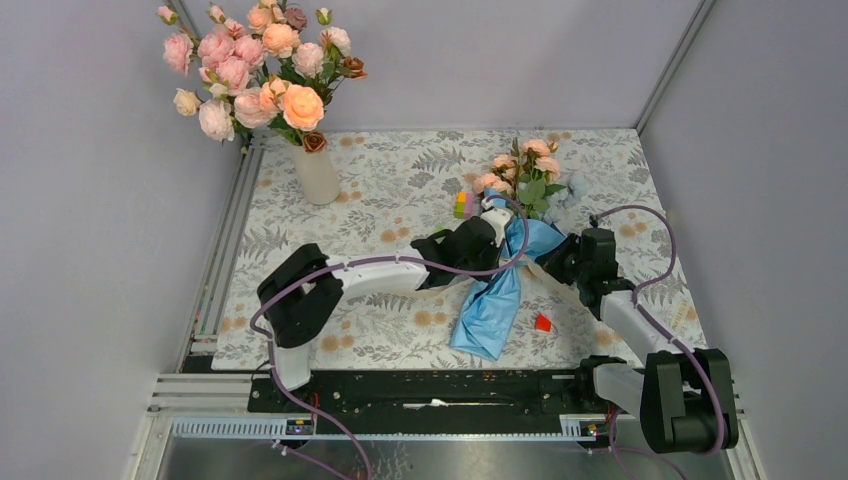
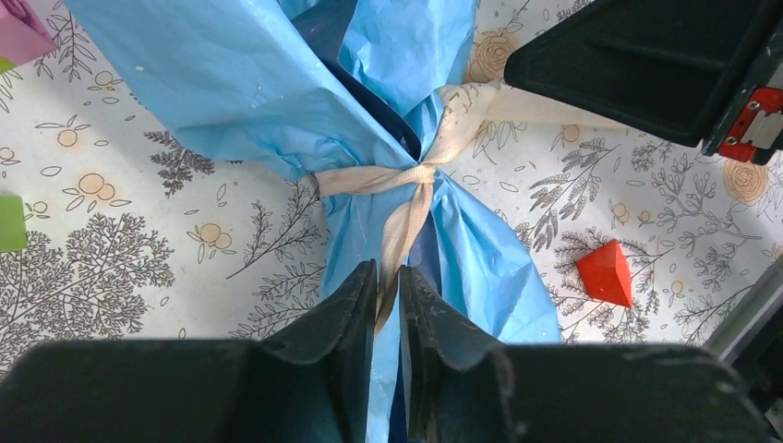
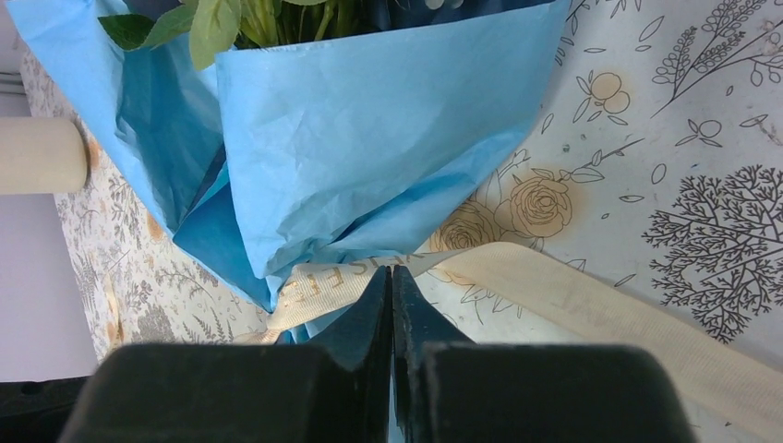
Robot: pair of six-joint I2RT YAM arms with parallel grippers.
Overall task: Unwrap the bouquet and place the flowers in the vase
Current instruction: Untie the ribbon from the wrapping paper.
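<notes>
Bouquet point(image 1: 490, 305) lies between both jaws; each pinches ribbon point(image 2: 365, 179).

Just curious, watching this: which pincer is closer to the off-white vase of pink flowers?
Left. The left pincer pinches the cream ribbon on the blue paper bouquet, rightward of the off-white vase; the right pincer pinches it even farther right.
</notes>
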